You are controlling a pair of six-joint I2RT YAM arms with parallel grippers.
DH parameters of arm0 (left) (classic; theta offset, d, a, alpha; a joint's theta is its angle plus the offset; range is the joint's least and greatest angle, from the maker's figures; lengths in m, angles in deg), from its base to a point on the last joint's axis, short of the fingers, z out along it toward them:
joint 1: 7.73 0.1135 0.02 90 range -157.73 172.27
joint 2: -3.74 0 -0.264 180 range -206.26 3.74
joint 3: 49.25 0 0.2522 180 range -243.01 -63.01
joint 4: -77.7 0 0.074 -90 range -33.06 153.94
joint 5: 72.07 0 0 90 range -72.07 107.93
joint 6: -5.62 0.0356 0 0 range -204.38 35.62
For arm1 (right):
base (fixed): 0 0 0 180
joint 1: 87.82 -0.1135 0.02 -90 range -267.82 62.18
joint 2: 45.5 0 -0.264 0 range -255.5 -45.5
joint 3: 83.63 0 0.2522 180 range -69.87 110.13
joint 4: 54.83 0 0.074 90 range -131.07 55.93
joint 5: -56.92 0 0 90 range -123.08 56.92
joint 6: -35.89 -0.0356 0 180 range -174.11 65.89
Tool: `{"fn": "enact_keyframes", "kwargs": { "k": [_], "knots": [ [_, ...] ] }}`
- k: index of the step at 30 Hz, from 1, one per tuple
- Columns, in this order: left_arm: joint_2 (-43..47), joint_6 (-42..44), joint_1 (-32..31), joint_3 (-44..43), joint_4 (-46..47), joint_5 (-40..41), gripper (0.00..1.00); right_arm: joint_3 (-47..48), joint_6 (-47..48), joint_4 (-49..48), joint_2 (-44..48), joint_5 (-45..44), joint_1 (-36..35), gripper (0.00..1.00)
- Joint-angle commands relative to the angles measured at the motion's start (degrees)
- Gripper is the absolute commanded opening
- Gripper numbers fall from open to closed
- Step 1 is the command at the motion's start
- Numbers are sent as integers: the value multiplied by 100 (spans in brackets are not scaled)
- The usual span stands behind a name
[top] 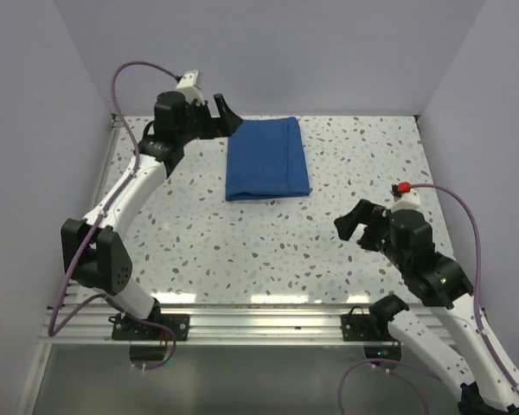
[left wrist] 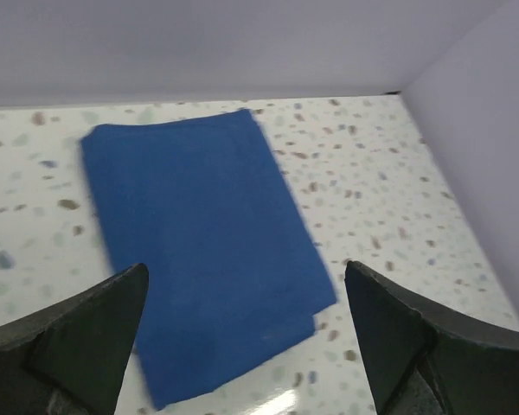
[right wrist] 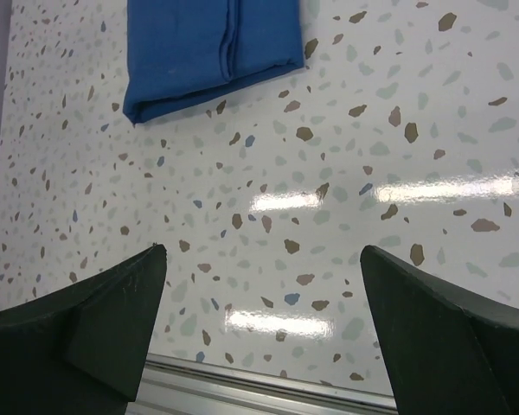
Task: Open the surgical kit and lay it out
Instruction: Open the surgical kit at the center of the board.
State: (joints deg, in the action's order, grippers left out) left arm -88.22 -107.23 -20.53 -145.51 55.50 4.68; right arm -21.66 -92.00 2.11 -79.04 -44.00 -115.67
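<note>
Left jaws: spread wide and empty, hanging well above the far-left corner of the wrap. My left wrist camera shows the blue cloth between my two dark fingers [left wrist: 86, 333].
Right jaws: also spread wide, holding nothing, poised over bare worktop at the near right, well apart from the wrap.
Surgical kit: a royal-blue cloth wrap [top: 266, 158], folded into a flat, neat rectangle. It lies at the far middle of the worktop, near the back wall [top: 268, 52].
Fold line: a seam runs along the wrap close to its right-hand edge, which suggests an outer flap lies over the rest.
Contents: no steel tray or instruments are in sight. I judge they are inside the folded cloth.
Worktop: white speckled terrazzo surface [top: 329, 251], glossy, with a metal rail [top: 259, 318] at the near edge.
Why I am placed so: my left side is set to pinch a corner of the flap, while my right waits clear of where the cloth would open out.
Progress: the wrap is closed, so opening has not yet begun.
</note>
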Motion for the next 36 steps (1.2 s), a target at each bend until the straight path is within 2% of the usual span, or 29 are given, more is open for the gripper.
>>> {"fn": "enact_keyframes", "kwargs": {
  "k": [1,3,4,5,6,7,8,9,10,11,12,13,14,15,17,21,27,36],
  "knots": [
    [-58,-1454,-373,174,563,-383,100,48,194,234,58,55,8,98],
    [-590,-2194,-477,856,2471,-2321,100,40,264,296,-3,151,8,98],
    [-760,-2084,-635,667,2044,-2148,100,57,273,296,-30,186,8,98],
    [-805,-1752,-871,482,1596,-1650,100,75,282,349,-39,230,0,98],
    [-727,-1488,-1169,367,1305,-392,100,136,273,375,-21,248,8,99],
    [-761,-1303,-1668,297,1215,-66,100,145,273,419,-4,265,8,98],
    [-936,-1101,-1839,35,883,172,100,154,265,506,57,231,0,98],
    [-1625,-968,-1988,-1090,175,809,100,163,264,542,110,196,0,98],
    [-2058,-793,-2329,-1772,-1355,1294,99,154,299,577,163,143,0,98],
    [-2497,-495,-2524,-2457,-2031,1900,92,145,317,612,251,56,8,98],
    [-3276,-414,-2691,-3595,-2577,2802,88,119,326,639,295,11,8,98],
    [-3615,-361,-2937,-4102,-3340,3063,79,119,317,657,321,-24,8,98],
    [-3914,-326,-3017,-4516,-3626,3231,64,136,317,735,339,-77,8,98],
    [-4335,-377,-3088,-5104,-3855,3555,62,171,309,745,365,-60,8,98],
    [-4488,-614,-3237,-5180,-4103,3864,54,224,308,841,374,-103,8,98],
    [-4286,-887,-3291,-4310,-3779,4243,46,330,291,973,374,-104,0,98],
    [-4558,-756,-3405,-4301,-3980,4621,46,269,247,973,357,-77,8,98],
    [-5033,-589,-3414,-4318,-3980,4499,47,198,194,877,155,-25,0,98]
  ]
}}
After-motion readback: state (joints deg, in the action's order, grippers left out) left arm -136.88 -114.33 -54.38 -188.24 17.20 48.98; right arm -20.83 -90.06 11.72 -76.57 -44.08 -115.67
